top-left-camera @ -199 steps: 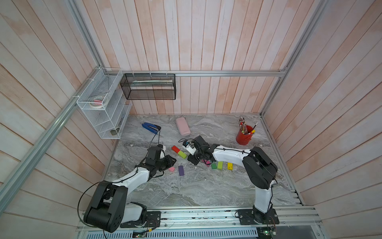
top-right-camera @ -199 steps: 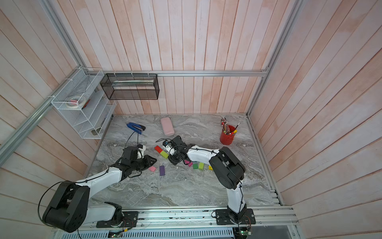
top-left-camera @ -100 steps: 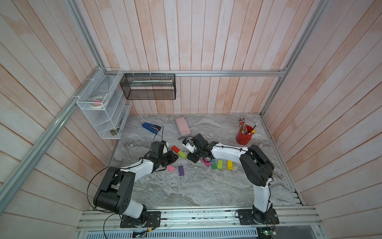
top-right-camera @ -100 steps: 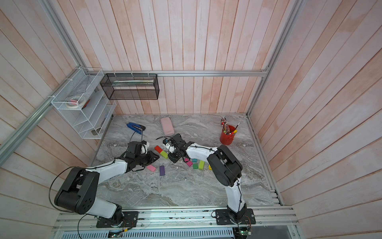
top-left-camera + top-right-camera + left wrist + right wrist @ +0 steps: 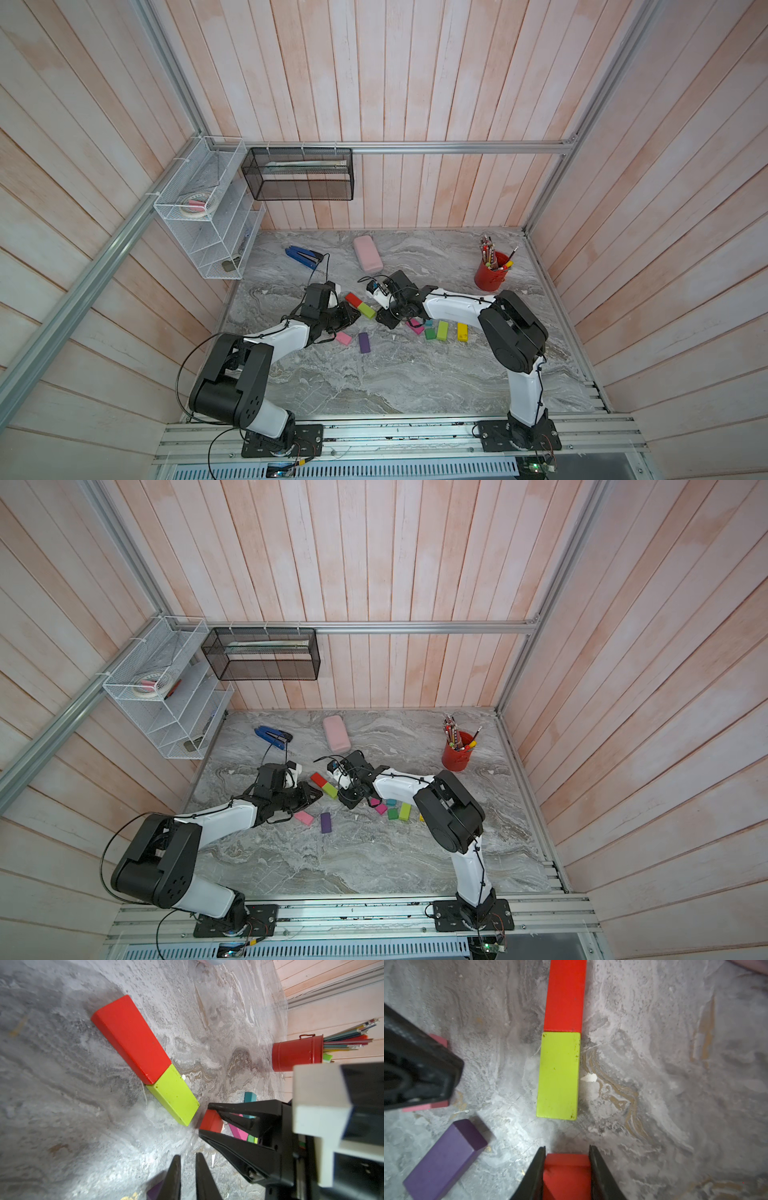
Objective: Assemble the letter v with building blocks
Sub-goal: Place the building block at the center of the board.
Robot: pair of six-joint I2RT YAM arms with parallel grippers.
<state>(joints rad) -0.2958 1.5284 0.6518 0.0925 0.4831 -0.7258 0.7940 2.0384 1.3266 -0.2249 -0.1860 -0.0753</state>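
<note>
Nearest on the marble table (image 5: 374,382) lie the purple block (image 5: 364,343) and pink block (image 5: 343,338), apart. Just beyond, the left gripper (image 5: 188,1155) has its fingers a narrow slit apart, with nothing between them. The right gripper (image 5: 567,1147) pinches a small red cube (image 5: 566,1174) just short of the lime block (image 5: 558,1076), which butts end-to-end against the long red block (image 5: 564,995) in one straight line.

A blue stapler (image 5: 303,257), pink case (image 5: 367,254) and red pencil cup (image 5: 489,276) lie well apart.
</note>
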